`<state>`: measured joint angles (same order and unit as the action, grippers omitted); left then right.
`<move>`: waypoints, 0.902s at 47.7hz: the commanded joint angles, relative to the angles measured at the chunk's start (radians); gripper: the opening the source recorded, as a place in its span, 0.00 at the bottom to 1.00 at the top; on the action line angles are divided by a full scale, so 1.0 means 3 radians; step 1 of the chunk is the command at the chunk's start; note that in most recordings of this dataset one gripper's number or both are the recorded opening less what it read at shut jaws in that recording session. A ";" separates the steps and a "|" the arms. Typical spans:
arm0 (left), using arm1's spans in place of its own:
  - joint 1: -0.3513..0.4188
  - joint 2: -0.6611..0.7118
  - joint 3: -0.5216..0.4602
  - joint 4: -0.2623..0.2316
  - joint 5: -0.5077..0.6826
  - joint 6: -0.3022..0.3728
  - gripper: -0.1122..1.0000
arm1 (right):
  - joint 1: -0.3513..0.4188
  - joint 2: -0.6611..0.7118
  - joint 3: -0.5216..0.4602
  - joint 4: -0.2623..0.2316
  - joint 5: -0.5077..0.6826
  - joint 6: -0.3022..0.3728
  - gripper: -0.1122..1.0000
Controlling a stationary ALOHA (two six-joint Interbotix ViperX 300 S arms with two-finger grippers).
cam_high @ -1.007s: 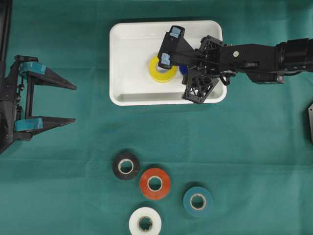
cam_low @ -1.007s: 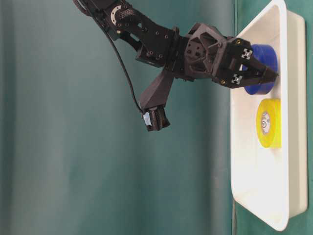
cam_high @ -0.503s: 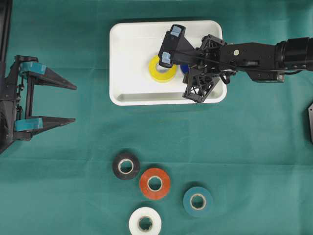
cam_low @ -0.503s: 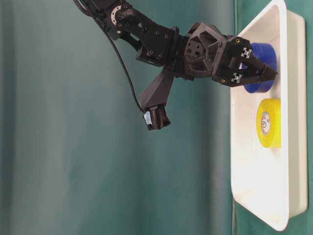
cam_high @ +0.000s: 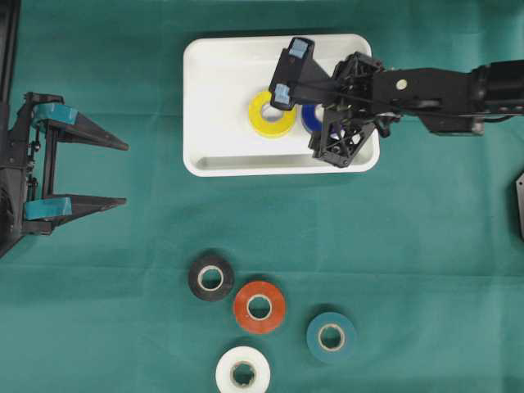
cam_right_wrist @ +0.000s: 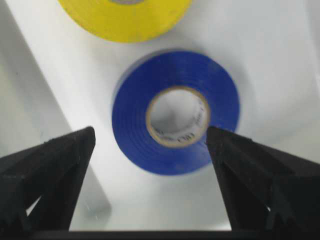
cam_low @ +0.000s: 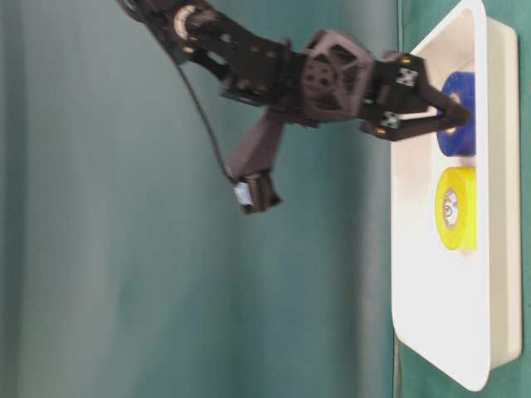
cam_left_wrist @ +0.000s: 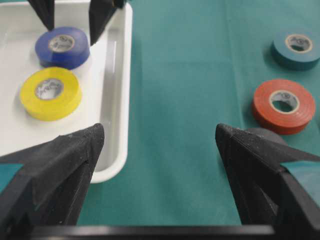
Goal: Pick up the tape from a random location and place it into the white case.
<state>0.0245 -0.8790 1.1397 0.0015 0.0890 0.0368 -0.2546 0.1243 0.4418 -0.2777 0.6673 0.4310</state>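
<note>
Change: right gripper (cam_right_wrist: 150, 145) jaws, pinched on the blue tape (cam_right_wrist: 175, 111) a second earlier, had sprung wide; tape dropped free.
Blue tape: lay flat on the case (cam_high: 221, 70) floor, just beside the yellow tape (cam_high: 272, 113), toward the right wall.
Right jaws: fully spread, straddling the blue roll, tips apart from it on both sides; nothing held.
Left gripper (cam_high: 82, 172): jaws wide, empty, parked well left of the case.
Key relation: blue roll sat directly below and between the right fingers, so a clean exit was judged to be straight up.
Remaining: black (cam_high: 210, 277), red (cam_high: 259, 306), teal (cam_high: 331, 336) and white (cam_high: 242, 372) rolls on the cloth (cam_high: 426, 262), well below the case; teal lay nearest the right arm's side.
</note>
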 commanded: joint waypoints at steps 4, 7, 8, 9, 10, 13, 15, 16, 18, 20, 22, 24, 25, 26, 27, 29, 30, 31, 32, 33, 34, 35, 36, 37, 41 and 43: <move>0.0010 0.0015 -0.0041 -0.0005 -0.0015 0.0000 0.97 | -0.0005 -0.0389 -0.0107 -0.0092 0.0159 0.0005 0.90; 0.0010 0.0015 -0.0041 -0.0005 -0.0010 -0.0005 0.97 | -0.0010 -0.0501 -0.0133 -0.0123 0.0245 0.0005 0.90; 0.0010 0.0015 -0.0041 -0.0005 -0.0010 0.0000 0.97 | -0.0010 -0.0537 -0.0143 -0.0128 0.0276 0.0000 0.90; 0.0010 0.0015 -0.0041 -0.0005 -0.0010 0.0000 0.97 | -0.0005 -0.0573 -0.0148 -0.0138 0.0307 0.0005 0.90; 0.0010 0.0015 -0.0041 -0.0005 -0.0010 0.0000 0.97 | -0.0005 -0.0614 -0.0159 -0.0143 0.0337 0.0000 0.90; 0.0010 0.0015 -0.0041 -0.0005 -0.0010 0.0000 0.97 | -0.0005 -0.0716 -0.0179 -0.0159 0.0419 0.0000 0.90; 0.0010 0.0015 -0.0041 -0.0005 -0.0010 0.0000 0.97 | -0.0010 -0.0803 -0.0189 -0.0179 0.0470 0.0000 0.90; 0.0010 0.0015 -0.0041 -0.0005 -0.0010 0.0000 0.97 | -0.0005 -0.0833 -0.0189 -0.0194 0.0496 0.0000 0.90; 0.0010 0.0015 -0.0041 -0.0005 -0.0010 0.0000 0.97 | -0.0010 -0.0895 -0.0189 -0.0220 0.0527 0.0000 0.90; 0.0010 0.0015 -0.0041 -0.0005 -0.0010 0.0000 0.97 | -0.0005 -0.0956 -0.0189 -0.0245 0.0547 0.0000 0.90; 0.0010 0.0015 -0.0041 -0.0005 -0.0010 0.0000 0.97 | -0.0010 -0.0997 -0.0184 -0.0256 0.0552 0.0000 0.90; 0.0010 0.0015 -0.0041 -0.0005 -0.0010 0.0000 0.97 | -0.0010 -0.1023 -0.0179 -0.0266 0.0547 0.0000 0.90; 0.0010 0.0015 -0.0041 -0.0005 -0.0015 0.0000 0.97 | -0.0005 -0.1028 -0.0179 -0.0266 0.0547 0.0005 0.90; 0.0010 0.0015 -0.0041 -0.0005 -0.0010 0.0000 0.97 | -0.0010 -0.1033 -0.0179 -0.0266 0.0547 0.0005 0.90; 0.0010 0.0015 -0.0041 -0.0005 -0.0010 0.0000 0.97 | -0.0010 -0.1028 -0.0179 -0.0266 0.0547 0.0005 0.90; 0.0010 0.0015 -0.0041 -0.0010 -0.0010 0.0000 0.97 | -0.0010 -0.1023 -0.0179 -0.0266 0.0547 0.0005 0.90; 0.0010 0.0015 -0.0041 -0.0005 -0.0010 0.0000 0.97 | -0.0005 -0.1018 -0.0179 -0.0266 0.0547 0.0010 0.90; 0.0010 0.0015 -0.0041 -0.0005 -0.0010 0.0000 0.97 | -0.0005 -0.1018 -0.0179 -0.0266 0.0547 0.0010 0.90; 0.0010 0.0015 -0.0036 -0.0005 -0.0010 0.0000 0.97 | -0.0005 -0.1018 -0.0179 -0.0266 0.0542 0.0010 0.90; 0.0010 0.0015 -0.0041 -0.0005 -0.0010 0.0000 0.97 | 0.0000 -0.1018 -0.0179 -0.0266 0.0537 0.0010 0.90; 0.0010 0.0015 -0.0041 -0.0010 -0.0010 0.0000 0.97 | 0.0005 -0.1018 -0.0179 -0.0266 0.0537 0.0010 0.90; 0.0010 0.0015 -0.0041 -0.0005 -0.0010 0.0000 0.97 | 0.0010 -0.1023 -0.0179 -0.0266 0.0527 0.0010 0.90; 0.0010 0.0015 -0.0041 -0.0010 -0.0010 0.0000 0.97 | 0.0020 -0.1023 -0.0179 -0.0261 0.0516 0.0010 0.90; 0.0010 0.0015 -0.0041 -0.0005 -0.0010 0.0000 0.97 | 0.0031 -0.1023 -0.0179 -0.0256 0.0506 0.0010 0.90; 0.0010 0.0015 -0.0041 -0.0005 -0.0010 0.0000 0.97 | 0.0123 -0.1023 -0.0174 -0.0235 0.0450 0.0015 0.90; 0.0010 0.0015 -0.0041 -0.0005 -0.0010 0.0000 0.97 | 0.0194 -0.1018 -0.0174 -0.0230 0.0409 0.0015 0.90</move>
<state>0.0261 -0.8790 1.1397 0.0015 0.0905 0.0368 -0.2332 -0.1626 0.4065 -0.3513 0.8130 0.4341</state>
